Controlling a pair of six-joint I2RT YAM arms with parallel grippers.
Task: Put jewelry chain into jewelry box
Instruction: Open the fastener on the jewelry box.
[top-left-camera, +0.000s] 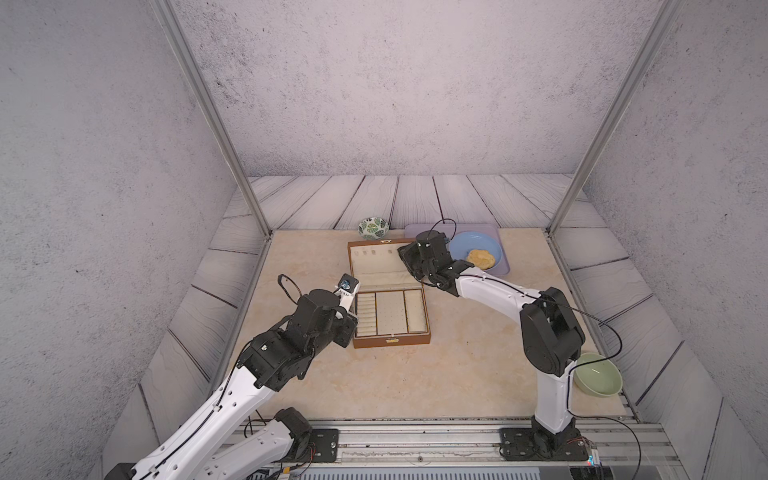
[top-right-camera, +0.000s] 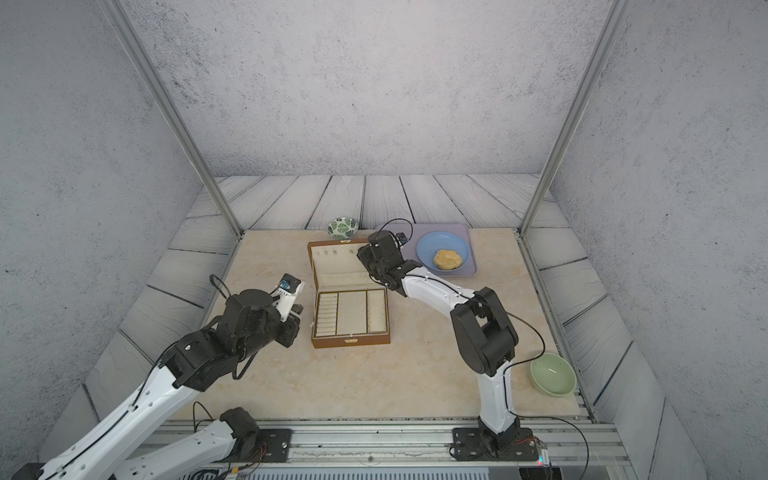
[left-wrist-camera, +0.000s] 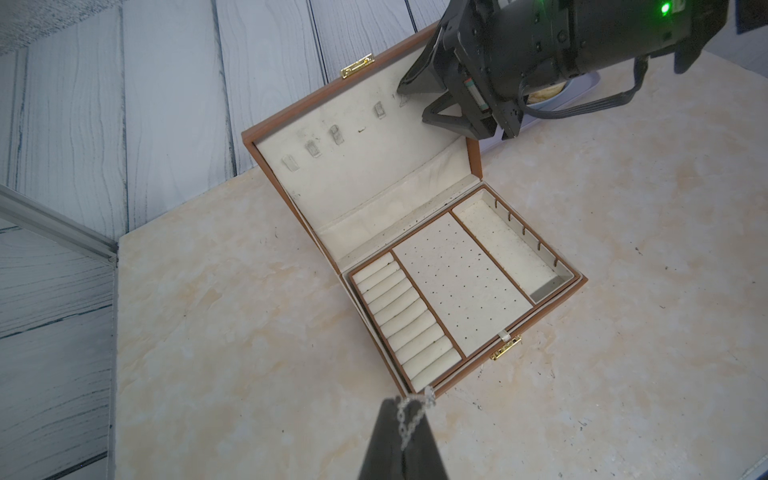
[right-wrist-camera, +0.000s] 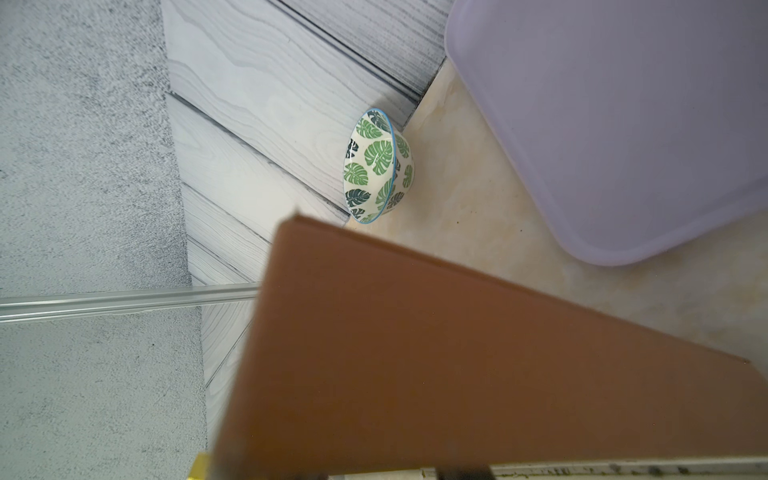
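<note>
Jewelry chain (left-wrist-camera: 400, 417) | pinched in closed left pincer (left-wrist-camera: 402, 404) | beside jewelry box (left-wrist-camera: 473, 160) corner

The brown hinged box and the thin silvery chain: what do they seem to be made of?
The brown rectangular jewelry box: leather or a leather-look covering, matte and grainless; cream velvety fabric lining; shiny brass-coloured clasp. The thin silvery jewelry chain: metal, probably, since its small links glint.

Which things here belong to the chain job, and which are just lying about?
Job: chain, pinched in the shut left gripper; open box; right gripper at its lid.
Lying about: leaf bowl, lilac tray, blue plate with pastry, green bowl.
</note>
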